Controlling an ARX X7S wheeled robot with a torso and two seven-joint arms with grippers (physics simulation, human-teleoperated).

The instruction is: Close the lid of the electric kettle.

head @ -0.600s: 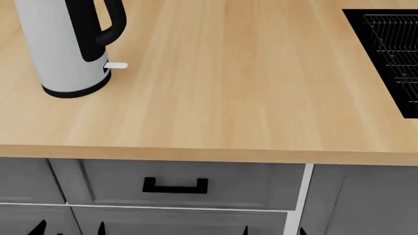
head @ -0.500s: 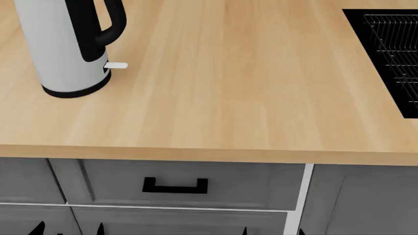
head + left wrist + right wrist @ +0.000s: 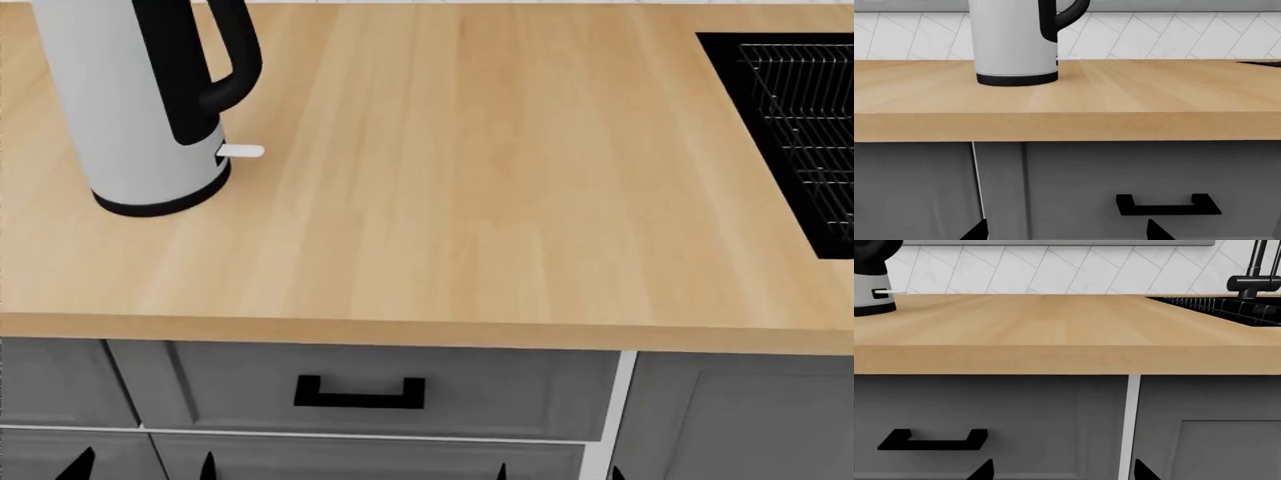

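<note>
**Kettle stands on the counter, both grippers low by the drawers**

The electric kettle (image 3: 140, 110) stands upright on the wooden countertop (image 3: 507, 180), well apart from the sink (image 3: 801, 120) at the far end of that counter. Its black loop handle (image 3: 220, 60) and the small white switch tab (image 3: 242, 152) face toward the sink side. A black base ring rests flat on the wood. The kettle's top is cut off in every view, so the lid cannot be seen and its position cannot be told.

Below the countertop's front edge, grey cabinet fronts carry a black drawer handle (image 3: 359, 392). The left gripper (image 3: 1064, 231) shows only as two dark fingertips set well apart, jaws spread, in front of the drawer, holding nothing. The right gripper (image 3: 1062, 471) is likewise spread wide and empty, near the cabinet front beneath the countertop. A black faucet (image 3: 1254, 275) rises beside the sink.
</note>
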